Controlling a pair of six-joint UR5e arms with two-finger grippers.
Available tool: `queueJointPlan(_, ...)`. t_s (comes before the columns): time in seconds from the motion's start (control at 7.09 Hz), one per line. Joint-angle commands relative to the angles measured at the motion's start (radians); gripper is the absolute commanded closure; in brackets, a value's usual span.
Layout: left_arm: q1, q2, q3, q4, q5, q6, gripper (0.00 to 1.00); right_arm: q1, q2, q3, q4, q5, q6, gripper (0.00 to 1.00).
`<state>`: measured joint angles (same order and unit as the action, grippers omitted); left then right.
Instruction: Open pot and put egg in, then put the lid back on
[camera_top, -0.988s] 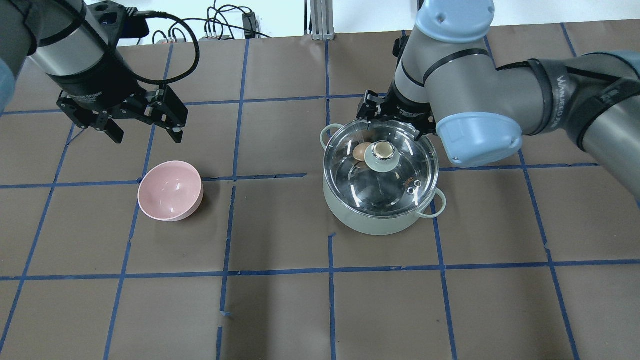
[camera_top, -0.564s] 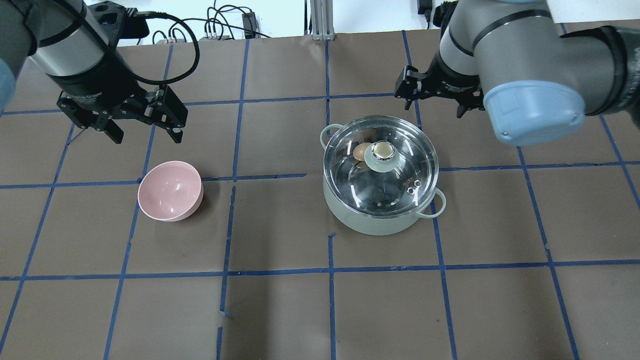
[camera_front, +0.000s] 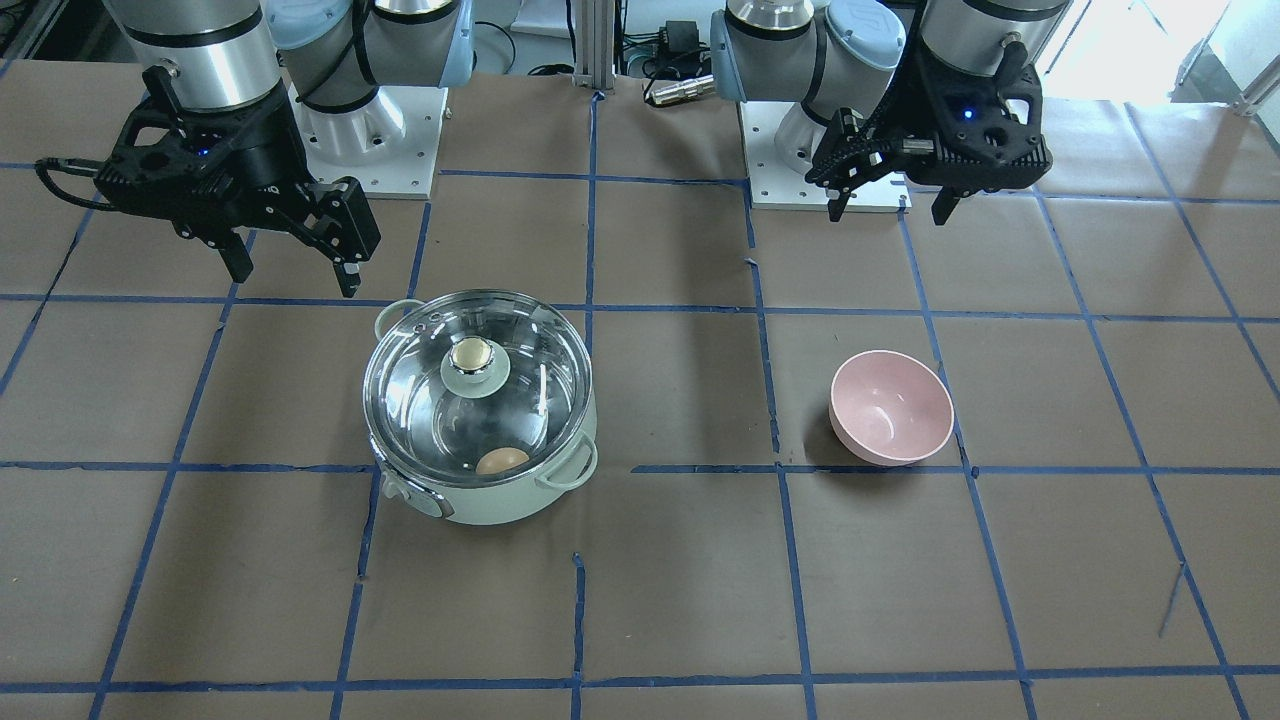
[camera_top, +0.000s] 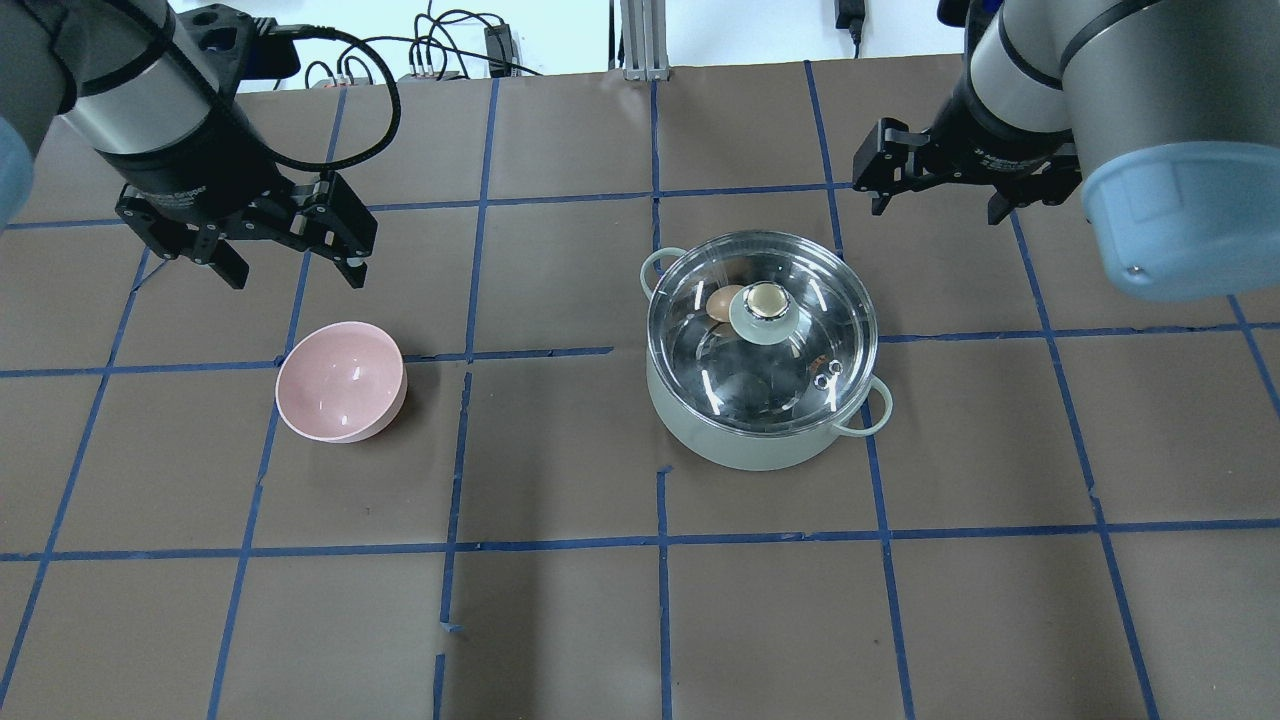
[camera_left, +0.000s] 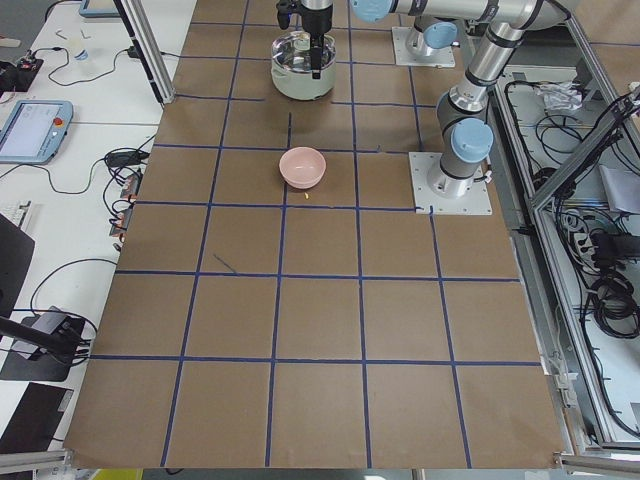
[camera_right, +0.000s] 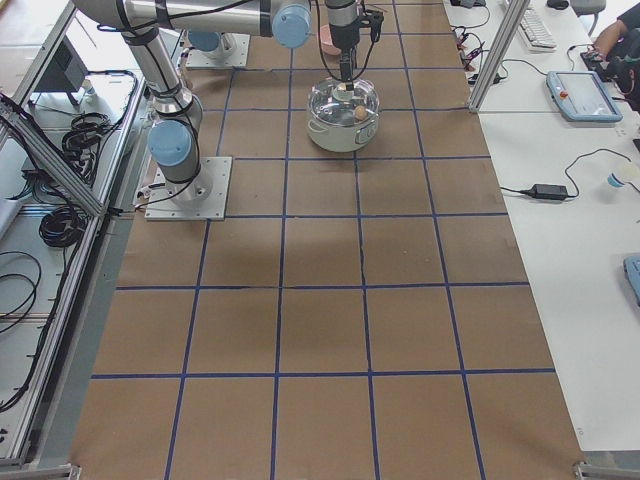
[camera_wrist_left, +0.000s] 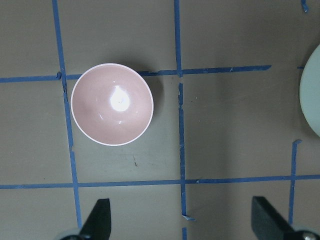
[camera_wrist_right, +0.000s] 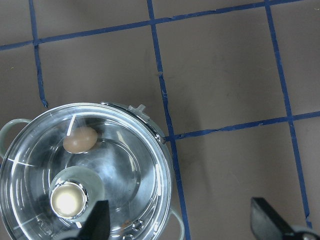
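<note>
The mint-green pot (camera_top: 742, 445) stands right of the table's centre with the glass lid (camera_top: 800, 350) seated on it, golden knob (camera_top: 766, 299) on top. The tan egg (camera_top: 721, 303) lies inside the pot, seen through the glass; it also shows in the right wrist view (camera_wrist_right: 80, 139) and the front view (camera_front: 502, 461). My right gripper (camera_top: 940, 205) is open and empty, beyond and to the right of the pot, apart from it. My left gripper (camera_top: 295, 272) is open and empty, hanging beyond the pink bowl (camera_top: 340, 382).
The pink bowl (camera_wrist_left: 112, 104) is empty and sits left of centre. Brown paper with a blue tape grid covers the table. The robot bases (camera_front: 370, 150) stand at the near edge, and cables (camera_top: 440, 60) lie at the far edge.
My right gripper has drawn away from the pot's far rim, moving right and farther back. The lid, pot, egg, bowl and left gripper have not moved.
</note>
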<state>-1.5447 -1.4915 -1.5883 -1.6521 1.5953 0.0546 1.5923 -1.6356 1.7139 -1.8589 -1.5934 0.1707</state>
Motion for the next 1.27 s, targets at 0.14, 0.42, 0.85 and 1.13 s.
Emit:
queueJointPlan(0.14, 0.000, 0.001, -0.002, -0.003, 0.002, -0.004, 0.00, 0.004, -0.006, -0.002, -0.003, 0.015, -0.003, 0.00)
queueJointPlan(0.42, 0.000, 0.002, 0.002, -0.014, 0.011, -0.004, 0.00, 0.003, -0.006, 0.000, -0.002, 0.004, -0.008, 0.00)
queueJointPlan(0.85, 0.002, 0.002, -0.001, -0.012, 0.003, -0.004, 0.00, 0.008, -0.006, -0.010, 0.003, -0.023, -0.008, 0.00)
queueJointPlan(1.13, 0.000, 0.002, -0.002, -0.012, 0.002, -0.004, 0.00, 0.008, -0.001, -0.008, 0.003, -0.019, -0.008, 0.00)
